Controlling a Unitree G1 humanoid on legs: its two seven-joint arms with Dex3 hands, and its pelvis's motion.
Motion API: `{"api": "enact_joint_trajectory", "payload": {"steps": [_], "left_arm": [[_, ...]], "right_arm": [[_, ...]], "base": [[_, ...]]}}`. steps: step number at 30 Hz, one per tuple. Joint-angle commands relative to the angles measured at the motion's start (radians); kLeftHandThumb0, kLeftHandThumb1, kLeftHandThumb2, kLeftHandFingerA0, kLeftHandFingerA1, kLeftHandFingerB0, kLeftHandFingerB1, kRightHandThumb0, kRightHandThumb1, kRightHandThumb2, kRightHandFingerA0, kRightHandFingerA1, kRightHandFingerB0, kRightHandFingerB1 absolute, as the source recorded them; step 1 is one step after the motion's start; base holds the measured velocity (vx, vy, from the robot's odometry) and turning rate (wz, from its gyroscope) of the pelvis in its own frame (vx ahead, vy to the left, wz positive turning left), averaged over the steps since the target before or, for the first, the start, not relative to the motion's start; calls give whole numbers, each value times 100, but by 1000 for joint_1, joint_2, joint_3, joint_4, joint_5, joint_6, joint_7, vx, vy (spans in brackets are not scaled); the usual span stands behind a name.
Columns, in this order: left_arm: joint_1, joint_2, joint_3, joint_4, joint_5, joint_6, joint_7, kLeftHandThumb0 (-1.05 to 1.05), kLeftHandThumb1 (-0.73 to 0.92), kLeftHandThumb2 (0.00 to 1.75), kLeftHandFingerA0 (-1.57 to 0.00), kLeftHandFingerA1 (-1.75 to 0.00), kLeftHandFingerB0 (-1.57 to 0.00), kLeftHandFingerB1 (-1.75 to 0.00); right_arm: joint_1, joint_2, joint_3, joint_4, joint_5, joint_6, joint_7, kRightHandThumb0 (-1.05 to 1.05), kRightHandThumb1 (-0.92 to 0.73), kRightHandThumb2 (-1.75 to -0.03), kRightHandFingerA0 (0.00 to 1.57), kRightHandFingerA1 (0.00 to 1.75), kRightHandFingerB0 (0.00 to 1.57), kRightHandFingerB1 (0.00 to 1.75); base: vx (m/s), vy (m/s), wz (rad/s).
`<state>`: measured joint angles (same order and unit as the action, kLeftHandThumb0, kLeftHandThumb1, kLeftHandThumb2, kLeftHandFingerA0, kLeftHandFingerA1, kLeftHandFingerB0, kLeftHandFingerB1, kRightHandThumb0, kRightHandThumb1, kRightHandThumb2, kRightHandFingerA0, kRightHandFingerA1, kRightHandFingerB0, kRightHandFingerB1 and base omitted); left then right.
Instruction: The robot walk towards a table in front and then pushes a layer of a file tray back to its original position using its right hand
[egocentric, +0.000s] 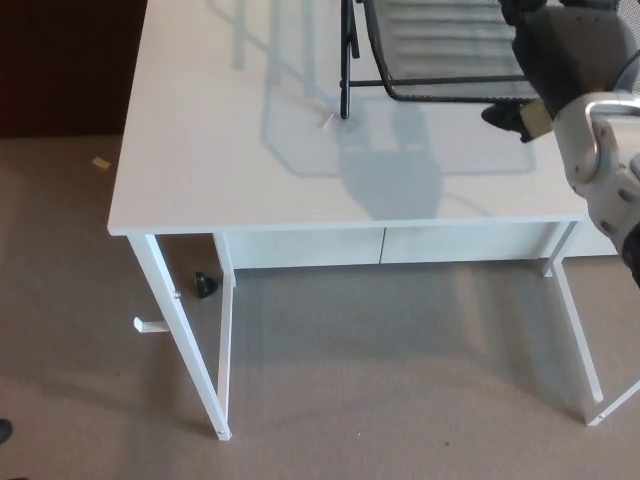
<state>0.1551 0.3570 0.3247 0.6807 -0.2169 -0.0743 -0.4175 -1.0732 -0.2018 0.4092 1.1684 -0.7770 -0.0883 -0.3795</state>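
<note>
Beige carpet floor (380, 380) fills the lower half of the head view. White table (230, 160) stands on it, top bare across its left and front parts, white legs and a front apron visible underneath. Black wire-mesh file tray layer (440, 50) sits at the table's far right, near the picture's top edge; its front rim lies well back from the table's front edge, and a black upright post of the tray frame (346, 60) stands at its left corner. Right hand (570, 55) comes in from the upper right, its black back facing the camera, pressed against the tray layer's front right rim; fingertips are cut off by the top edge, so I cannot tell if the fingers are apart or together. Thumb tip shows below the rim. Left hand only just in view, black fingertips at the lower left edge. Small black object (205, 287) lies on the carpet under the table beside the left leg. Small yellow scrap (101, 162) lies on the carpet left of the table.
</note>
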Motion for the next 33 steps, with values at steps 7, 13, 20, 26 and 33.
{"api": "enact_joint_trajectory", "payload": {"steps": [7, 13, 20, 26, 33], "left_arm": [[2, 19, -5, -26, 4, 19, -1, -3, 53, 55, -59, -50, -44, -41], [11, 12, -4, -47, 0, 31, 1, 1, 55, 55, -61, -51, -47, -41], [2, 18, -7, -44, 5, 23, -1, -2, 54, 54, -61, -50, -47, -41], [2, 19, -12, -43, 9, 26, -5, 0, 55, 56, -58, -50, -45, -41], [1, 17, -9, -47, 5, 36, 2, 3, 54, 56, -60, -50, -46, -41]], "right_arm": [[-88, 18, 28, 73, 23, 53, 44, -66, -43, -76, 7, 16, 7, 18], [-98, 25, 42, 106, 25, 84, 67, -71, -44, -75, 11, 18, 11, 16], [-55, 18, 64, 105, 20, 59, 53, -70, -45, -78, 7, 14, 8, 16], [15, 12, 71, 71, 43, 13, 81, -60, -40, -79, 0, 18, 5, 22], [144, -43, 98, -86, 42, -32, 129, -75, -46, -80, 0, 0, 0, 5]], "base": [[0, 0, 0], [0, 0, 0], [0, 0, 0], [0, 0, 0], [0, 0, 0]]}}
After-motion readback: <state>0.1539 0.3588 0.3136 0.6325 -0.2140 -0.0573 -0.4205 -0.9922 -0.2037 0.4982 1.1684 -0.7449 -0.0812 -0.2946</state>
